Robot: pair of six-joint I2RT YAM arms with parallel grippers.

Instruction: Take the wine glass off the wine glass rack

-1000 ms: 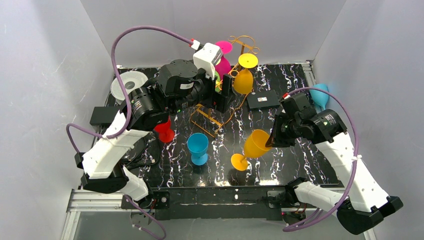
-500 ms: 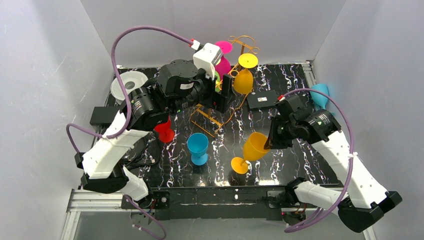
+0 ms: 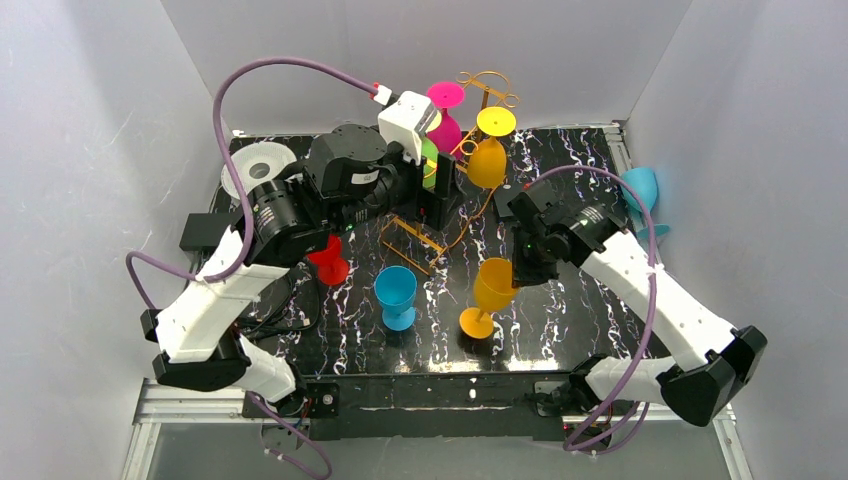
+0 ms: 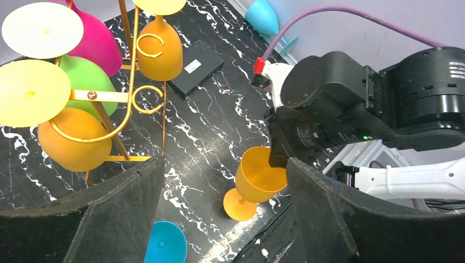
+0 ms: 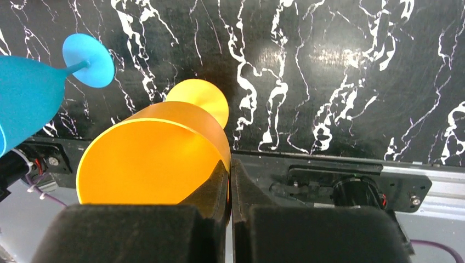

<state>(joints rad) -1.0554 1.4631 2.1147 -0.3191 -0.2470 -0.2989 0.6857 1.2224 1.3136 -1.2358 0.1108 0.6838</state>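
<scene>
1. Top external: bench has a black marble-look top with white veining. Plain pale walls close it in on the left, far and right sides, and an aluminium rail runs along the near edge.
2. Writing: the flat black box right of the rack carries a white label, too small to read. Print on the right arm's housing is also unreadable.
3. Wine glass rack stands upright at far centre with its long axis vertical, ring top uppermost and rectangular wire base on the bench. Pink, green and orange glasses hang from it bowl-down, feet up.
4. Orange wine glass is off the rack, near centre-right on the bench. It is close to upright, stem axis leaning slightly, rim up and foot down. Can't tell if the foot touches the bench.
5. Right end effector is pressed together, pinching the rim wall of the orange wine glass.
6. Left end effector is spread wide and holds nothing, just beside the rack on its near-left side.
7. Blue glass and red glass stand on the bench, near left of the rack.
</scene>
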